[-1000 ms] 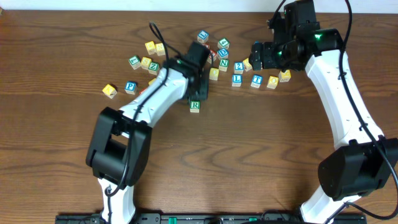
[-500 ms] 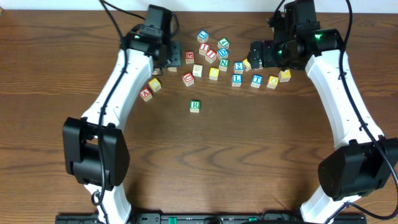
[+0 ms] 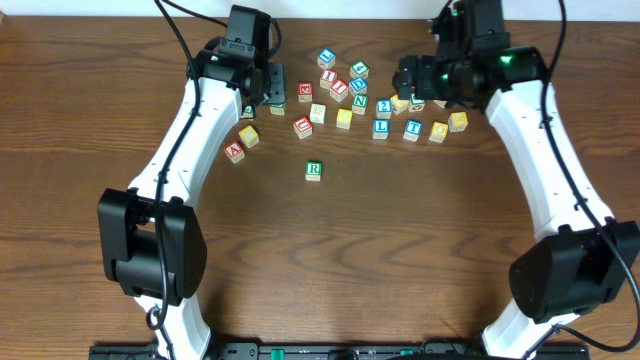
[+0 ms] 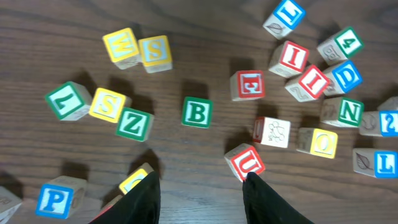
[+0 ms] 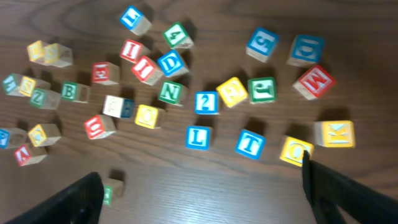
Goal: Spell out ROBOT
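Observation:
The green R cube (image 3: 313,170) stands alone in front of the cluster; its edge shows in the right wrist view (image 5: 109,190). The green B cube (image 4: 197,112) lies just ahead of my left gripper (image 4: 200,180), which is open and empty; overhead, that gripper (image 3: 264,86) hides B. B also shows in the right wrist view (image 5: 69,92). The blue T cube (image 3: 412,129) (image 5: 250,144) and a yellow O cube (image 3: 438,131) (image 5: 294,150) lie below my right gripper (image 3: 413,85) (image 5: 200,174), open wide and empty. Another yellow O cube (image 3: 344,118) (image 4: 323,142) sits mid-cluster.
Several other letter cubes are scattered across the far side of the table. A red U cube (image 4: 244,162) lies below and ahead of my left gripper's right fingertip. A red A cube (image 3: 234,152) and a yellow cube (image 3: 249,136) lie left of R. A blue P cube (image 4: 53,199) is at the left.
My left arm swung from beside the R cube back to the far left of the cluster, leaving R standing alone. My right gripper shifted slightly left.

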You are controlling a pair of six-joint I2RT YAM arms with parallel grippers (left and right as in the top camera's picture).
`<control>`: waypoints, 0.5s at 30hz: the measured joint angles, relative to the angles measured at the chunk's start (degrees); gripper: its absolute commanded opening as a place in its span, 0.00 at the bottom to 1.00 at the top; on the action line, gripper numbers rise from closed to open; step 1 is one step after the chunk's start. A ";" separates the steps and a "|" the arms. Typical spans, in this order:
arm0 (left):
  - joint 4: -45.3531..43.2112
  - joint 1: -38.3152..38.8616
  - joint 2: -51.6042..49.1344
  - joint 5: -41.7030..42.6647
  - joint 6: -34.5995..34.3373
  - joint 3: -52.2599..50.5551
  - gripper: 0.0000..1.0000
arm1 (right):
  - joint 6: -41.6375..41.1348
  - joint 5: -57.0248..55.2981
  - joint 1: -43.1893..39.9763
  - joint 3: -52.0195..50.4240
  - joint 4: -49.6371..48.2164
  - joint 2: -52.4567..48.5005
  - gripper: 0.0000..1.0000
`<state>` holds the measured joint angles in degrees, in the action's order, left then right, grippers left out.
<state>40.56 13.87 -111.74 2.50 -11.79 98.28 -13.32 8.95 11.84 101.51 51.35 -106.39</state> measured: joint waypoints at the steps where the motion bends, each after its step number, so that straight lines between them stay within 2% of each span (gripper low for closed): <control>1: 0.17 -0.13 0.00 -0.37 -0.20 0.00 0.43 | -0.81 -0.17 0.66 0.00 -0.48 -0.15 0.80; 3: 0.92 -0.61 0.00 -1.44 -0.66 0.00 0.43 | -2.64 -0.46 1.92 0.00 -1.60 -0.85 0.76; 9: 2.69 -4.52 0.00 -3.67 -2.25 0.00 0.44 | -6.38 -2.34 5.55 2.05 -2.10 -6.25 0.73; 15: 4.57 -10.62 0.00 -4.61 -3.04 0.00 0.44 | -9.16 -4.81 9.97 15.80 5.68 -17.49 0.60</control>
<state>45.12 3.25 -111.74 -2.11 -14.83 98.28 -22.48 4.14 21.80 117.32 57.04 -123.87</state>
